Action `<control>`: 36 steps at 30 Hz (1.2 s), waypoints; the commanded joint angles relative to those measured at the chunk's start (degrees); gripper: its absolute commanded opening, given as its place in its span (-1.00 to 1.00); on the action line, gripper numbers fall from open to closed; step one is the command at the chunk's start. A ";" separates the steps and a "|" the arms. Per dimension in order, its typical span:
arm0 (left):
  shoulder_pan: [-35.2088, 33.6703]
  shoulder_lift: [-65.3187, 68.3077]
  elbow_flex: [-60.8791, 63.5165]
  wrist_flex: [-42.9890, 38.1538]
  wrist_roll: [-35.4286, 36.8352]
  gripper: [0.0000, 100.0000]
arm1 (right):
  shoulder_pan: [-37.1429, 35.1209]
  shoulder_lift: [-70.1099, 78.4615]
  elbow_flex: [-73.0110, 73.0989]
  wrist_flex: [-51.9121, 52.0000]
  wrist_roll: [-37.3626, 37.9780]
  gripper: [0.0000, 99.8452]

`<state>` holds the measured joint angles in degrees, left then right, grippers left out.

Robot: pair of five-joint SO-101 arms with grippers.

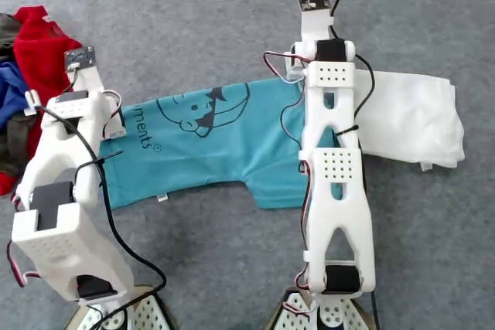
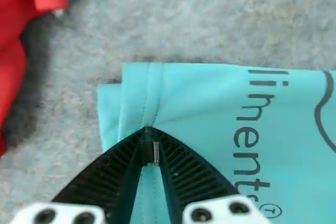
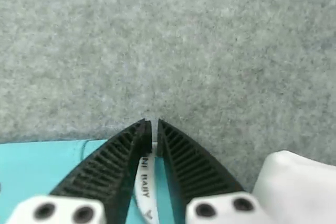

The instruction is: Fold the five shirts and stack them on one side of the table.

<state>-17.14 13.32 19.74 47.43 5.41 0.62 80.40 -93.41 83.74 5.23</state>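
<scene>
From above, your teal shirt (image 1: pixel 209 144) lies folded in half lengthwise, print-up, across the grey desk (image 1: pixel 193 28). A heap of shirts (image 1: pixel 31 59) in red, blue and dark cloth sits at 1 edge, and 1 folded white shirt (image 1: pixel 410 121) lies just beside its other end. The left arm (image 1: pixel 66 160) stands at the end by the heap, and the right arm (image 1: pixel 332 168) reaches over the end by the white shirt.

In your left wrist view, the left fingers (image 2: pixel 121 166) are pinched together on the teal shirt's stitched hem, with a red shirt (image 2: pixel 21 24) lying apart on the desk.

In your right wrist view, the right fingers (image 3: pixel 110 166) are clamped on the teal shirt's neck label (image 3: pixel 143 182) at its edge, near the white shirt.
</scene>
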 commanded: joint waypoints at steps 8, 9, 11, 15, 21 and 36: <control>-1.63 -2.81 1.01 -1.32 0.53 -0.94 | 0.79 -6.20 -2.42 0.44 3.43 -0.92; -1.63 -2.90 1.01 -1.32 0.70 -0.94 | 0.18 -6.99 -2.42 1.41 4.57 -0.92; -1.45 -2.90 0.75 -1.32 0.97 -0.94 | -1.05 -9.10 -2.33 4.84 9.41 -0.92; -0.48 -2.90 0.66 -3.69 1.05 -0.94 | -3.08 -14.90 -2.42 13.89 18.99 -0.92; -2.86 -6.24 2.51 -4.40 8.79 -0.94 | -4.40 -22.37 -0.31 17.58 25.85 -0.92; -2.33 -17.76 16.13 -15.91 5.80 -0.94 | -0.62 -67.65 73.98 13.45 57.49 -0.92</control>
<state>-19.34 -1.54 35.82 32.57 11.74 -0.79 25.36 -38.11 100.09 55.87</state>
